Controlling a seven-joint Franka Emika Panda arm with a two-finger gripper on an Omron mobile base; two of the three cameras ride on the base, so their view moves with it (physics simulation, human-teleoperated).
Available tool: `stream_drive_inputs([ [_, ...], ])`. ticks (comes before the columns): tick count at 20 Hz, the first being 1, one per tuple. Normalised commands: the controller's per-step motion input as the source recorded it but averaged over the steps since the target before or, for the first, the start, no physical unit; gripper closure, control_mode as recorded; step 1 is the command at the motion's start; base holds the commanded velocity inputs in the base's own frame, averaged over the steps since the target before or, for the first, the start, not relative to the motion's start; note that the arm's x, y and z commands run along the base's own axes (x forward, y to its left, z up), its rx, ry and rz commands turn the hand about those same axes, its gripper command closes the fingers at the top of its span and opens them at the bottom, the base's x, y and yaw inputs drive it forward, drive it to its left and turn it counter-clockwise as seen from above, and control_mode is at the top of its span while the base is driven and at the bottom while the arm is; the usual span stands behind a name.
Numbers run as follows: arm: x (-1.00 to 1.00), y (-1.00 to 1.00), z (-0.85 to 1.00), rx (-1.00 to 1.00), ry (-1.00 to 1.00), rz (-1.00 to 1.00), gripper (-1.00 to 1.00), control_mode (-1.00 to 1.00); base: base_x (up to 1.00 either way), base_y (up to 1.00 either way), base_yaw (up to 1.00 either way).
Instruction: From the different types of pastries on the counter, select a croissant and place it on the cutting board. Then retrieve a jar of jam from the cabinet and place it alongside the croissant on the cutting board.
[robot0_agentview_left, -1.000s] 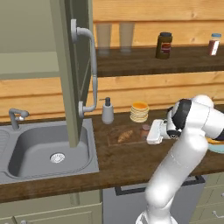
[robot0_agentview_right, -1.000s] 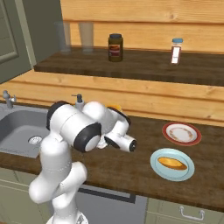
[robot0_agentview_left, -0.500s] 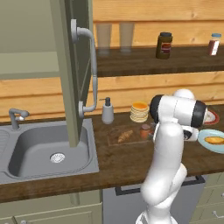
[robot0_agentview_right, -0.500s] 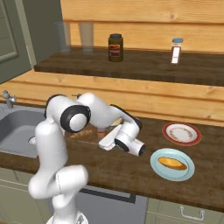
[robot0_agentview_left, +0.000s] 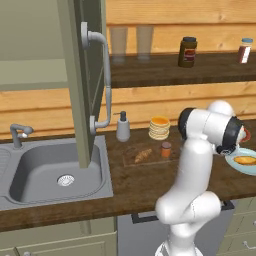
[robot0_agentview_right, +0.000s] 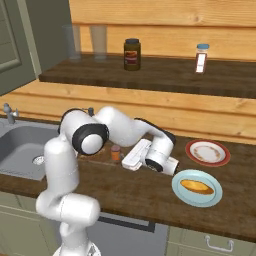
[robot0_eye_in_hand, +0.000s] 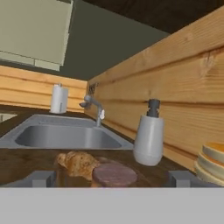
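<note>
The croissant (robot0_agentview_left: 143, 155) lies on the dark cutting board (robot0_agentview_left: 131, 161), right of the sink. A small jam jar (robot0_agentview_left: 166, 149) with a reddish lid stands upright on the board just right of it. In the right base view the jam jar (robot0_agentview_right: 116, 152) sits a little left of my gripper (robot0_agentview_right: 126, 161), which points at it low over the counter. In the hand view the fingertips (robot0_eye_in_hand: 41, 178) are spread wide around the gripper (robot0_eye_in_hand: 111, 179) midpoint. The jar lid (robot0_eye_in_hand: 114, 174) stands beyond them, untouched, with the croissant (robot0_eye_in_hand: 78, 162) beside it. The gripper is open.
Behind the board stand a soap dispenser (robot0_agentview_left: 122, 127) and a stack of bowls. The sink (robot0_agentview_left: 55, 170) lies left, under an open cabinet door (robot0_agentview_left: 82, 75). A blue plate with a pastry (robot0_agentview_right: 197, 187) and a red plate (robot0_agentview_right: 208, 152) sit right. The shelf holds a dark jar (robot0_agentview_right: 132, 54) and a shaker (robot0_agentview_right: 201, 58).
The arm's upper links have swung over and the hand has drawn back to the right, away from the jam jar. The jar stays standing on the board beside the croissant.
</note>
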Motion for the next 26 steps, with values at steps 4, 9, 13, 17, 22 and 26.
stream_drive_inputs([
  [4,-0.71,0.49,0.44,-0.06,0.03,-0.05,-1.00,-1.00,0.00,0.00,0.00],
  [9,-0.61,0.42,0.50,-0.05,0.00,-0.09,-1.00,-1.00,0.00,0.00,0.00],
  [13,-0.46,0.13,0.66,-0.03,0.00,-0.11,-1.00,-1.00,0.00,0.00,0.00],
  [17,-0.43,0.00,0.69,-0.02,0.00,-0.11,-1.00,-1.00,0.00,0.00,0.00],
  [22,-0.48,0.00,0.76,-0.03,0.00,-0.08,-1.00,-1.00,0.00,0.00,0.00],
  [26,-0.57,0.00,0.75,-0.03,-0.01,-0.07,-1.00,-1.00,0.00,0.00,0.00],
])
